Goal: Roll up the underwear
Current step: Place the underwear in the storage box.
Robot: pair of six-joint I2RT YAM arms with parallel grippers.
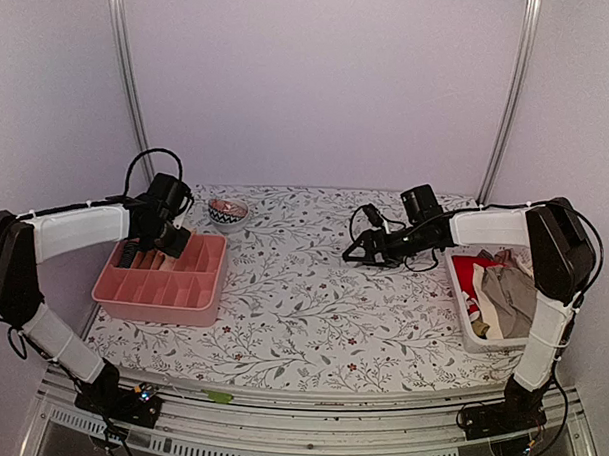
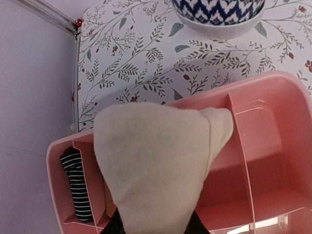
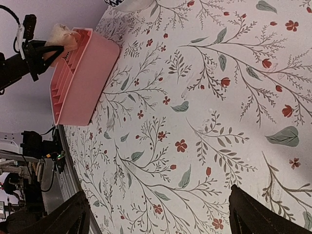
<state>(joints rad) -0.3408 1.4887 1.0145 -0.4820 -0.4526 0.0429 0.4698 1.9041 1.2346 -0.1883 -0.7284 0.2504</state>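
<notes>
The left hand (image 1: 173, 243) pinches the rolled cream cloth underwear (image 2: 151, 161) over the pink divided plastic tray (image 2: 265, 141) at nine o'clock, probably to stow it; the right hand (image 3: 161, 219) hovers spread.

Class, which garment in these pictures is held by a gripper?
The cream garment, clamped in the left gripper over the pink tray. The striped garment lies in a tray compartment; other clothes are heaped in the white bin.
</notes>
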